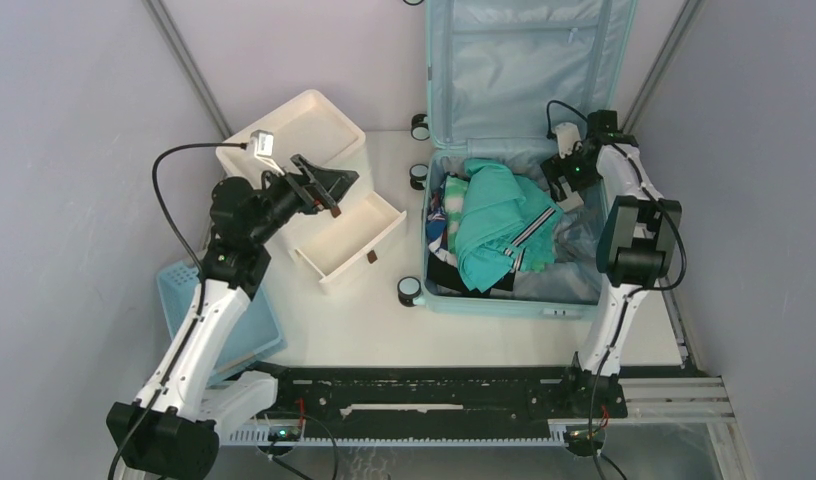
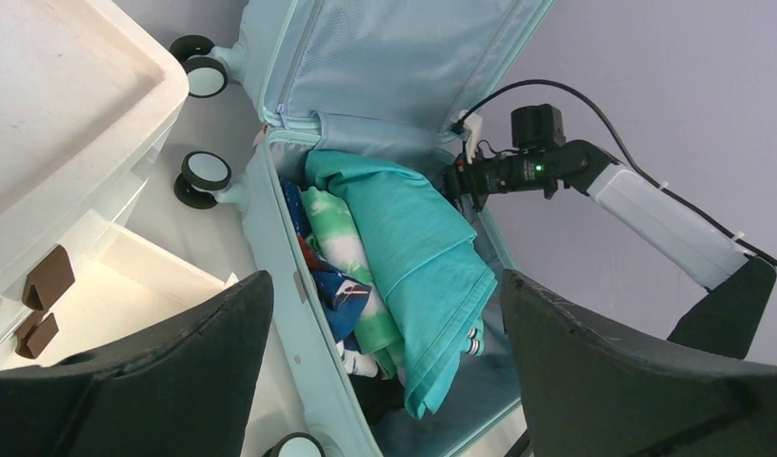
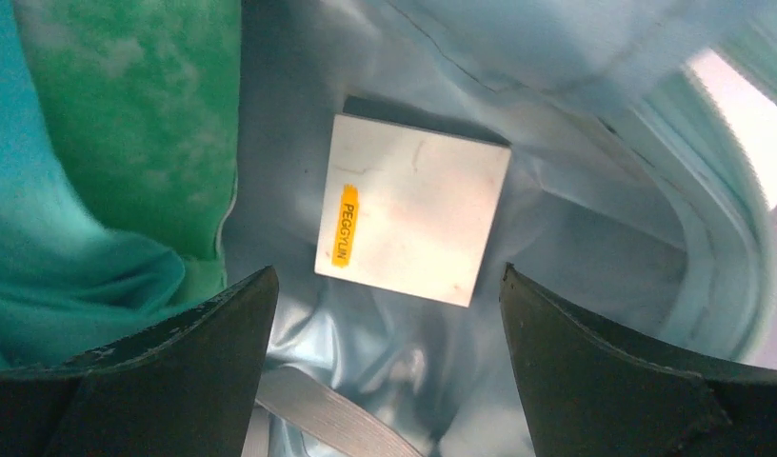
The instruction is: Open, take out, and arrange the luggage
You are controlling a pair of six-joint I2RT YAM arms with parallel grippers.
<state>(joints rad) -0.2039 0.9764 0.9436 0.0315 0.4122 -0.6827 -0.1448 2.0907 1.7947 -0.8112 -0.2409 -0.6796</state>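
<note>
White surface [image 1: 384, 320], arms bolted at near edge. Light-blue luggage [image 1: 504, 305] on its far right, open, lid [image 1: 524, 60] raised upright at the far side, clothes heaped inside. White drawer unit [image 1: 294, 130] at far left, one drawer [image 1: 349, 245] pulled out toward the luggage. Blue basket [image 1: 181, 295] near left, beside the left arm. Teal garment [image 1: 494, 215] topmost on the heap. Left pincer [image 1: 336, 192] above the drawer unit, jaws wide, holding nothing. Right pincer [image 1: 564, 175] in the luggage's far right corner, jaws spread, empty, over a small white box [image 3: 413, 224] with yellow label, lying on the lining.
</note>
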